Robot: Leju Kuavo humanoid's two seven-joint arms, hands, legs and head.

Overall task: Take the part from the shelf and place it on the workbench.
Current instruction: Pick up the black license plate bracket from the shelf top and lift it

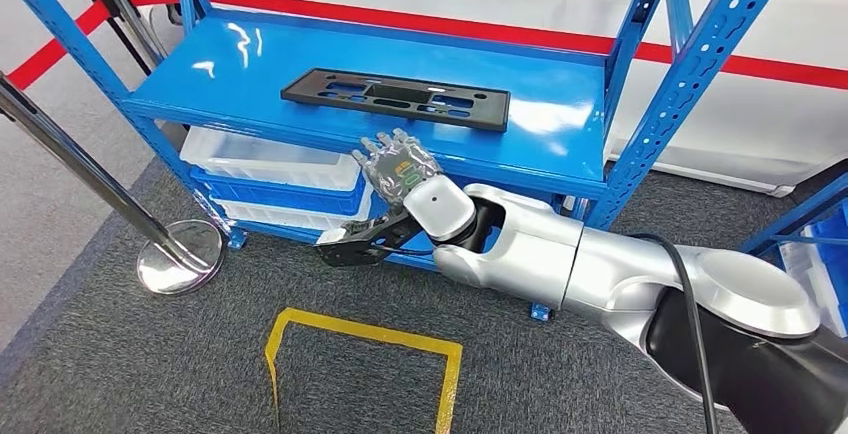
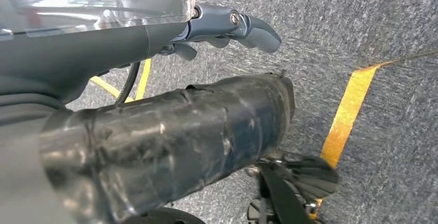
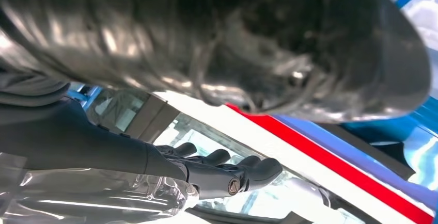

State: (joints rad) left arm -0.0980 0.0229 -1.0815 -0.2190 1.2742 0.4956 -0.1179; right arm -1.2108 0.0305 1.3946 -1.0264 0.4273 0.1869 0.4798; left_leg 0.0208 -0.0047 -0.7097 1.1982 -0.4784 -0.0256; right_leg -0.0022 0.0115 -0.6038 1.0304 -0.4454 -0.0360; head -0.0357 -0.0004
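Note:
The part (image 1: 395, 97) is a flat black rectangular frame with several slots. It lies flat on the blue shelf (image 1: 250, 64), near its middle. My right hand (image 1: 397, 169) reaches in at the shelf's front edge, just below and in front of the part, not touching it. Its fingers (image 3: 232, 168) are spread and hold nothing. In the right wrist view the part shows as a dark strip (image 3: 382, 149) on the blue shelf beyond the thumb. My left hand (image 2: 170, 105) hangs over grey carpet, its fingers (image 2: 248, 28) loosely extended and holding nothing.
Blue shelf uprights (image 1: 690, 74) stand right of the hand. Translucent bins (image 1: 270, 159) sit on the lower shelf. A chrome stanchion base (image 1: 180, 254) stands on the floor at left. Yellow tape (image 1: 360, 339) marks the carpet. A white car is behind the shelf.

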